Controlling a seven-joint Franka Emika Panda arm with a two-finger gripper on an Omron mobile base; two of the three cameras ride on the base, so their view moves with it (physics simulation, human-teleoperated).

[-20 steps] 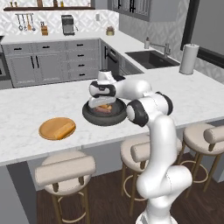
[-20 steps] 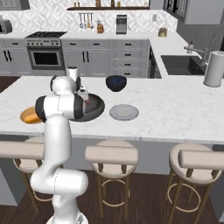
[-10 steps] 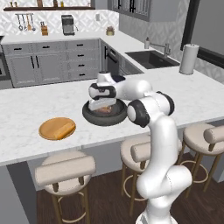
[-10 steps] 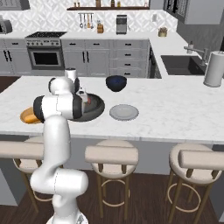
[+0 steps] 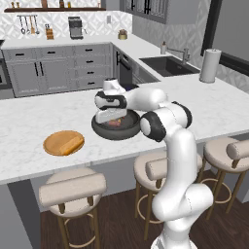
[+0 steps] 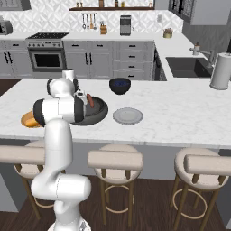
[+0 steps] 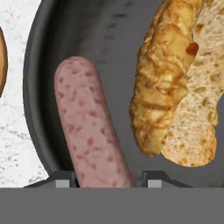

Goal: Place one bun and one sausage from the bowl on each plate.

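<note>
A pink-brown sausage (image 7: 92,127) lies in the dark bowl (image 7: 43,109), and its near end runs between my fingertips. My gripper (image 7: 109,179) is open around it: the left finger (image 7: 63,180) touches it, while the right finger (image 7: 153,180) stands a small gap off. A yellow-orange bun (image 7: 162,87) lies right of the sausage in the same bowl. From the base, my gripper (image 5: 109,118) reaches down into the bowl (image 5: 116,134). The tan plate (image 5: 54,145) carries a bun (image 5: 73,142). The grey plate (image 6: 127,115) sits right of the bowl (image 6: 97,115).
A small dark blue bowl (image 6: 120,85) stands behind the grey plate. A paper towel roll (image 5: 210,65) and the sink (image 5: 168,65) are at the far right. Bar stools (image 5: 73,187) line the counter's near edge.
My hand has sunk a little lower into the bowl. The bowl, plates and buns have not moved.
</note>
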